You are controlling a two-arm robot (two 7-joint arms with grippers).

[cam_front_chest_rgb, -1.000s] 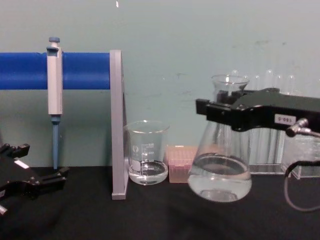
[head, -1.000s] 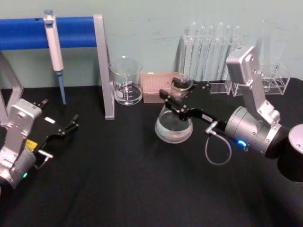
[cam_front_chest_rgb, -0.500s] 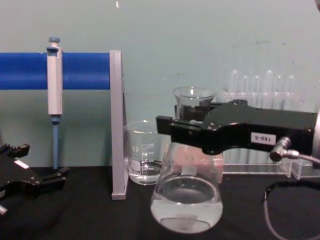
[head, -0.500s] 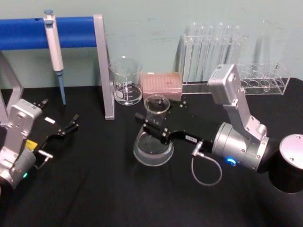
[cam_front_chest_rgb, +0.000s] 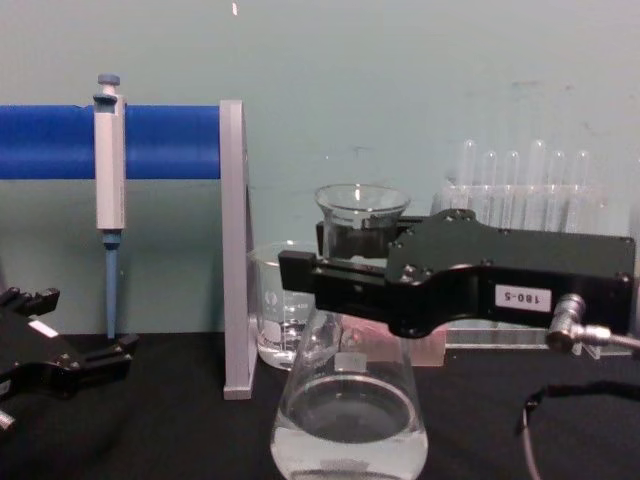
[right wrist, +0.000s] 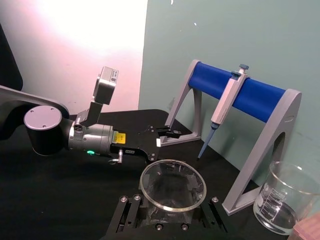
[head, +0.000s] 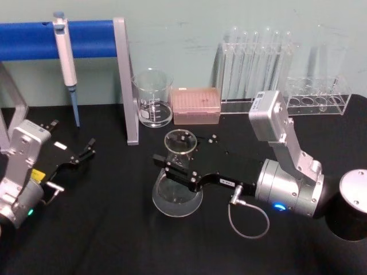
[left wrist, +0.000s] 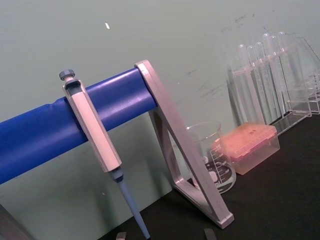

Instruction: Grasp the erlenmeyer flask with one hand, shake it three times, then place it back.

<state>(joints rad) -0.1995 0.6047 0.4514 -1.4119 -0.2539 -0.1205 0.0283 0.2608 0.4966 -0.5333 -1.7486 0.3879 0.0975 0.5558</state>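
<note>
Swinging left and nearer across the last second, from in front of the pink tip box [head: 196, 105] to the open black table [head: 132, 240], the clear conical erlenmeyer flask [head: 175, 200] hangs by its neck in the black right gripper [head: 172, 169], whose fingers are clamped on the glass; this reads as one stroke of the shaking, with the return still to come. The left gripper [head: 80, 156] sits parked at the table's left, fingers apart. The left wrist view takes in the straight-sided glass beaker [left wrist: 216, 161] beside the blue-barred stand [left wrist: 100, 115]. From the right wrist, the flask's round mouth [right wrist: 172, 185] sits between the jaws. In the chest view the flask [cam_front_chest_rgb: 348, 425] looms upright, clear liquid pooled low; whether its base clears the table I cannot tell.
</note>
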